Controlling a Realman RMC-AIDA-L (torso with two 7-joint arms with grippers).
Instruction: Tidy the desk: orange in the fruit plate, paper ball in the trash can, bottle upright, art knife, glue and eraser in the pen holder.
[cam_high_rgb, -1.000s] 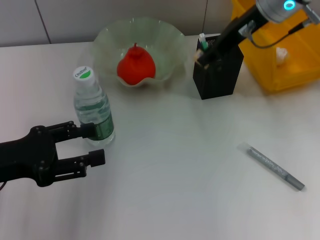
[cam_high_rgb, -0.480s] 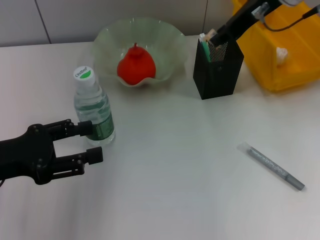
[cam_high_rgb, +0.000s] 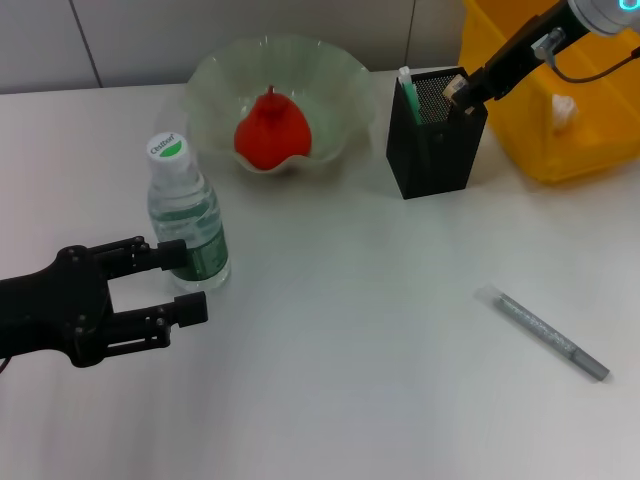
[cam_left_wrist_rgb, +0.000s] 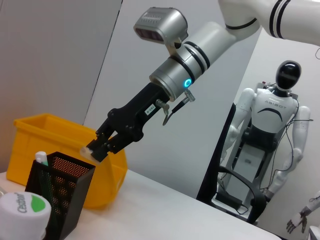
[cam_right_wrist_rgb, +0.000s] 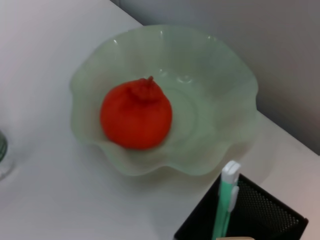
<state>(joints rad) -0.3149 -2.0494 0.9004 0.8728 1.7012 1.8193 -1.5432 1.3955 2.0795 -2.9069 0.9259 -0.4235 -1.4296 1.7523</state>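
Over pen holder (cam_high_rgb: 436, 132), far rim: right gripper (cam_high_rgb: 463, 93) pinches small tan block, prob. the eraser (cam_high_rgb: 453, 87), though view is poor. Block sits at the rim edge, not clearly inside. Risk: release now could clip the mesh lip and drop it outside, toward trash can (cam_high_rgb: 560, 110). Left gripper (cam_high_rgb: 178, 283) idle, fingers apart, just beside upright bottle (cam_high_rgb: 186, 216); a stray nudge could tip it. Orange (cam_high_rgb: 271, 130) sits in fruit plate (cam_high_rgb: 215, 80).
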